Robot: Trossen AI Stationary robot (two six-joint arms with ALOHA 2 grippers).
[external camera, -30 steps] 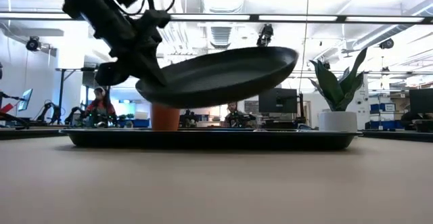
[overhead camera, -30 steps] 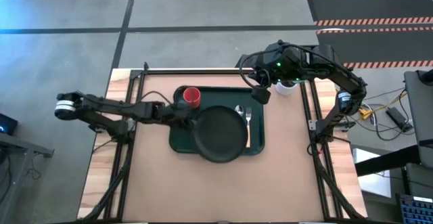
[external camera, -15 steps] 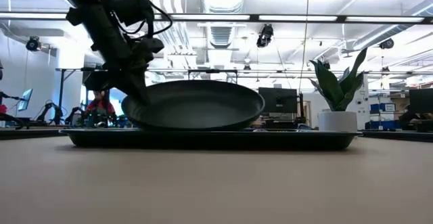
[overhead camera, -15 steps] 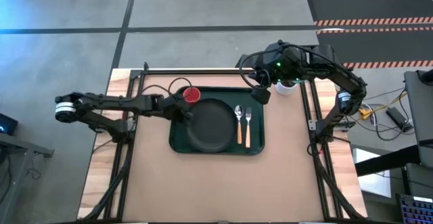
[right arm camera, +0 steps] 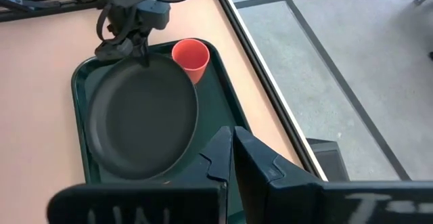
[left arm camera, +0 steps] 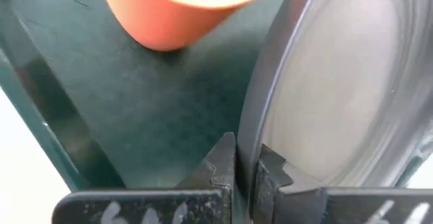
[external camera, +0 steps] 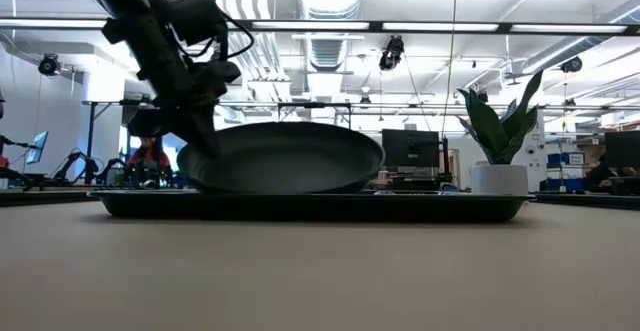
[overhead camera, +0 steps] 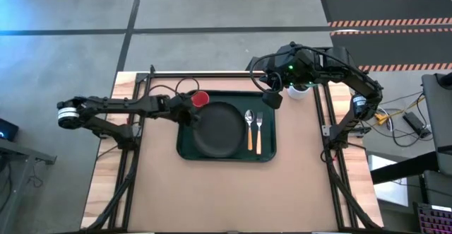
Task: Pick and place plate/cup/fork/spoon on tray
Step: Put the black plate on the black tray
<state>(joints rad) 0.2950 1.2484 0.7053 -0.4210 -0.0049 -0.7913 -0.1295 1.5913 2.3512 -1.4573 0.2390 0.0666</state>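
Plate [overhead camera: 218,128] tilts mid-frame over the tray [overhead camera: 265,153], left hand [overhead camera: 188,115] pinched shut on its upper-left rim beside the cup [overhead camera: 200,99]; right hand [overhead camera: 272,97] waits closed, empty, upper right.

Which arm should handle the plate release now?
Left. The left gripper is shut on the plate rim, and the plate is still held tilted over the tray beside the cup. The right gripper hovers at the tray's far right corner, jaws shut and empty.

Cup [left arm camera: 183,7] top cropped, wrist view.
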